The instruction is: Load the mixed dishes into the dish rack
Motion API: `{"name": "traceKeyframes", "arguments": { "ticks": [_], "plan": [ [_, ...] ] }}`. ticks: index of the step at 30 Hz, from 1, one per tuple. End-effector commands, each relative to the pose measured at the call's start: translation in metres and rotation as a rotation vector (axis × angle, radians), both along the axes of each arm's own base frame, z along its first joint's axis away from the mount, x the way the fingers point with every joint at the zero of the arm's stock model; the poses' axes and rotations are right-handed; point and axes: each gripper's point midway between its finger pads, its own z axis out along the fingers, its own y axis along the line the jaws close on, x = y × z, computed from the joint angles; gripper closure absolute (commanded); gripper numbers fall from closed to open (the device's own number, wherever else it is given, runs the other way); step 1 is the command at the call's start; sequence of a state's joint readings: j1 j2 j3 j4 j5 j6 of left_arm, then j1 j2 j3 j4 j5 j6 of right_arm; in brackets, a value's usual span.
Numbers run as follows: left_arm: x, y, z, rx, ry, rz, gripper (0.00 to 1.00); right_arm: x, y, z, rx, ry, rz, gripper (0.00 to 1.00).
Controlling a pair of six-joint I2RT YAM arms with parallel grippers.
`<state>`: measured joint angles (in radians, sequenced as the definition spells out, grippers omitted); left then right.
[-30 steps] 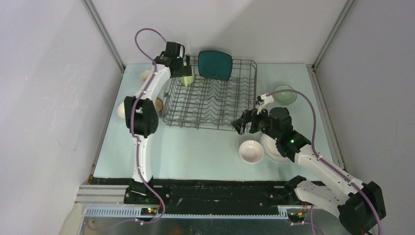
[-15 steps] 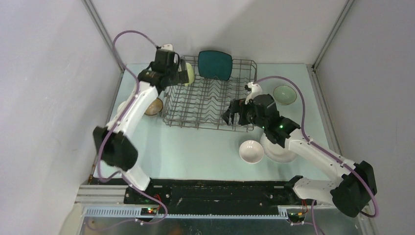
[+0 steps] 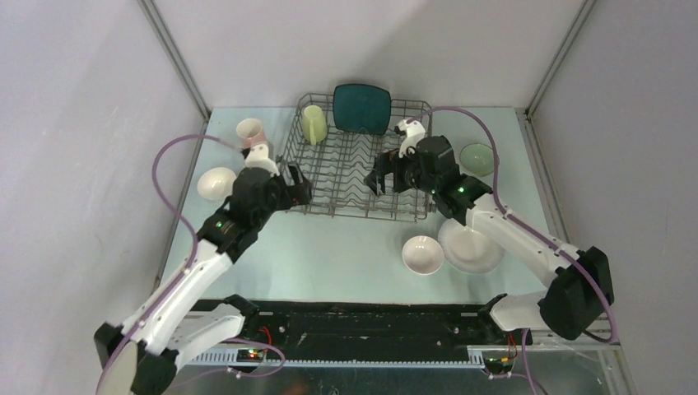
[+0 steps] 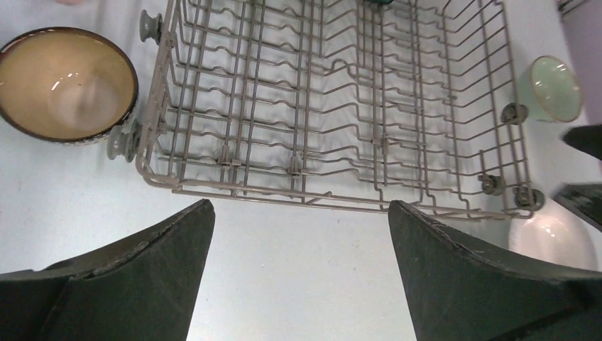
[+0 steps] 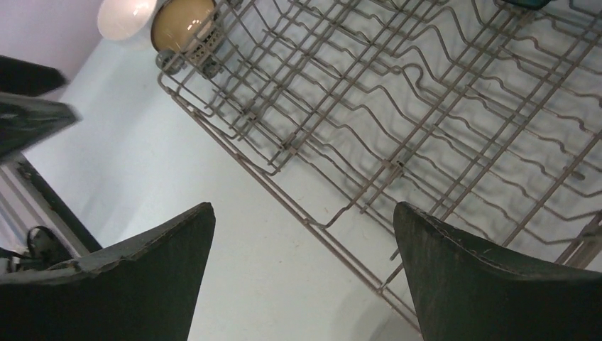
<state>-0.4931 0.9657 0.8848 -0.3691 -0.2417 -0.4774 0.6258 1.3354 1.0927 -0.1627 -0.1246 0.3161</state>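
Top external view: dish rack (image 3: 358, 160) mid-table, with teal plate (image 3: 360, 108) and mug (image 3: 313, 123) upright at far edge. Left gripper (image 3: 296, 188) by its near-left corner, right gripper (image 3: 385, 175) above its right side (both spread wide, empty).

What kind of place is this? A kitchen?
Probably a robot test booth, not a kitchen. Plain grey walls box in a pale table, a left arm and right arm are bolted at its near edge, and a dish rack sits on it.
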Motion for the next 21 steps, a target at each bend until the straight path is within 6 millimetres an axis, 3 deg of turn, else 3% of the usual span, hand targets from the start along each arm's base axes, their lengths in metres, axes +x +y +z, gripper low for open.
{"name": "traceKeyframes", "arguments": {
  "ticks": [1, 9, 14, 21],
  "plan": [
    [-0.022, 0.016, 0.024, -0.073, -0.077, 0.038, 0.0, 0.013, 0.011, 0.009, -0.059, -0.104, 0.105, 0.02],
    [-0.035, 0.058, -0.008, -0.195, -0.023, 0.153, 0.0, 0.024, 0.018, -0.001, -0.14, -0.197, 0.257, 0.01],
    [-0.037, 0.063, -0.019, -0.244, 0.017, 0.155, 0.0, 0.038, 0.019, -0.016, -0.268, -0.219, 0.339, 0.05],
    [-0.046, 0.06, -0.015, -0.175, 0.076, 0.073, 0.0, 0.052, 0.042, -0.03, -0.334, -0.195, 0.425, 0.08]
  ]
}}
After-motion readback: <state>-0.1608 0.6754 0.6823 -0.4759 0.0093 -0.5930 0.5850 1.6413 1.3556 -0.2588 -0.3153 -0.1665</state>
